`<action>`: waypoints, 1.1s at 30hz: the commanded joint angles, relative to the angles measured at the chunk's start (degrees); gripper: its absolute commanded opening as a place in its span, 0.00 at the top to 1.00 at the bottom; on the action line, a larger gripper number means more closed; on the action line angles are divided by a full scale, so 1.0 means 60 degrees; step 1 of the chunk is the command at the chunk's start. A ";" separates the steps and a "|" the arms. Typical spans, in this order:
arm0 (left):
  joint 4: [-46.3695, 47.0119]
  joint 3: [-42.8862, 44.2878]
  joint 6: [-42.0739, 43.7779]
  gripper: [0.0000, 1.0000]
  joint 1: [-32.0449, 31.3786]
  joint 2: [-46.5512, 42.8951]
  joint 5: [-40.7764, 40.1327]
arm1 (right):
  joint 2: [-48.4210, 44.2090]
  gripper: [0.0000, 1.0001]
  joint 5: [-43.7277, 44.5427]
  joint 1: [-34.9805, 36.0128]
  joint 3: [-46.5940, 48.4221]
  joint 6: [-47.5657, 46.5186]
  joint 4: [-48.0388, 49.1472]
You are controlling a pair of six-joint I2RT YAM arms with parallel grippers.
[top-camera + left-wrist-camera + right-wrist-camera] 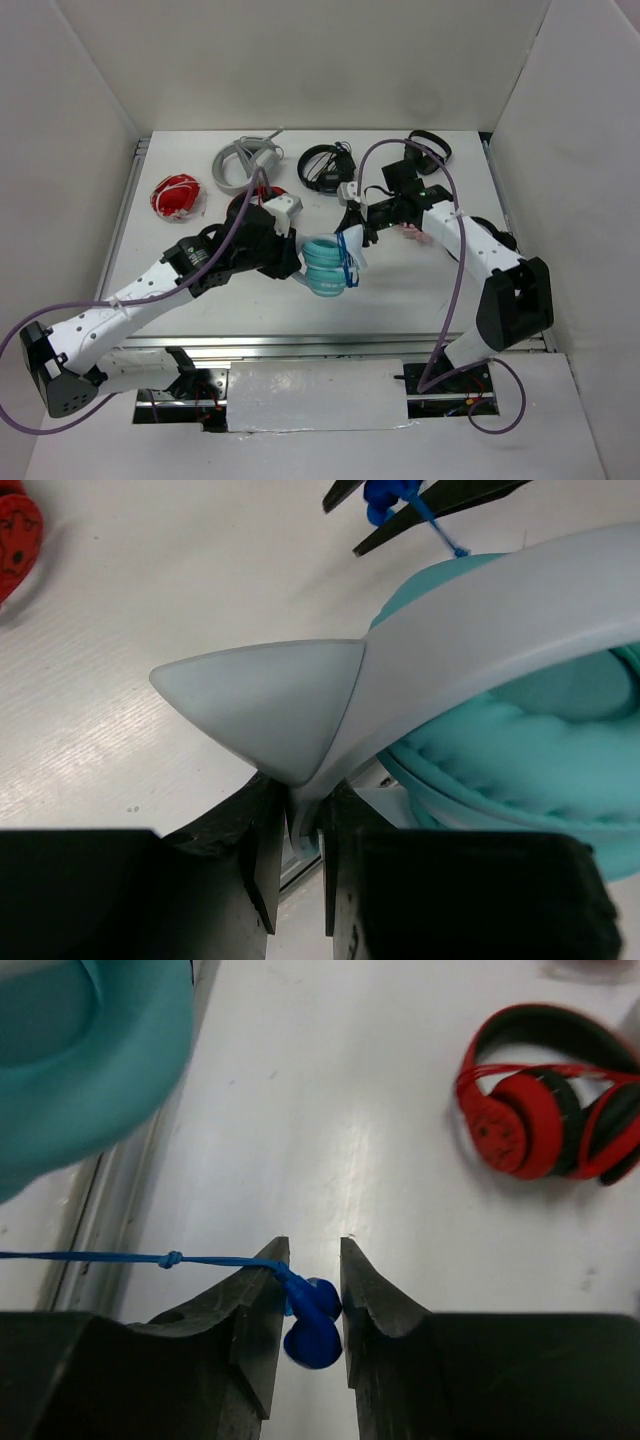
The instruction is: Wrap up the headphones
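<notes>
The teal headphones (328,265) are held above the table's middle, cups stacked together. My left gripper (296,262) is shut on their white band; in the left wrist view it (302,805) pinches the band just below a white pointed ear (260,705), with a teal padded cup (520,750) to the right. My right gripper (352,234) sits just right of the cups, opening around the blue plug (318,1322) at the cable's end. The thin blue cable (100,1257), with a small knot, runs taut left from my right gripper (312,1248) towards the teal cup (80,1050).
Red-and-black headphones (545,1095) lie on the table, partly under my left arm (262,195). A red bundled pair (177,196) lies at the left. Grey headphones (245,160) and black headphones (325,165) lie at the back, another black pair (428,150) at back right.
</notes>
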 commanded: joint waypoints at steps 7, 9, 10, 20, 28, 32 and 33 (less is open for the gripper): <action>0.0598 0.0016 -0.0200 1.00 -0.0201 -0.0237 0.0159 | 0.0488 0.59 -0.1407 -0.0758 0.0737 -0.4916 -0.5270; 0.0526 -0.0028 -0.0319 1.00 -0.0084 -0.0222 0.0144 | 0.0342 0.55 -0.1378 -0.0817 0.0693 -0.4902 -0.5314; 0.0496 -0.0057 -0.0479 1.00 -0.0040 -0.0193 -0.0131 | 0.0211 0.53 -0.1363 -0.0876 0.0664 -0.4887 -0.5314; -0.0030 -0.0292 -0.0963 1.00 0.0385 -0.0193 -0.0207 | -0.0200 0.01 -0.0823 -0.1228 0.0547 -0.2885 -0.3710; -0.0618 -0.0584 -0.1623 1.00 0.1715 -0.0148 0.0259 | -0.2277 0.00 0.5738 -0.0656 -0.1034 0.4426 0.1846; -0.0734 -0.0512 -0.1711 1.00 0.2565 -0.0033 0.0203 | -0.3114 0.00 0.6777 -0.1285 -0.1694 0.6881 0.3600; -0.0749 -0.0483 -0.1682 1.00 0.2713 0.0012 0.0246 | -0.3246 0.00 0.7071 -0.1402 -0.1840 0.7340 0.3911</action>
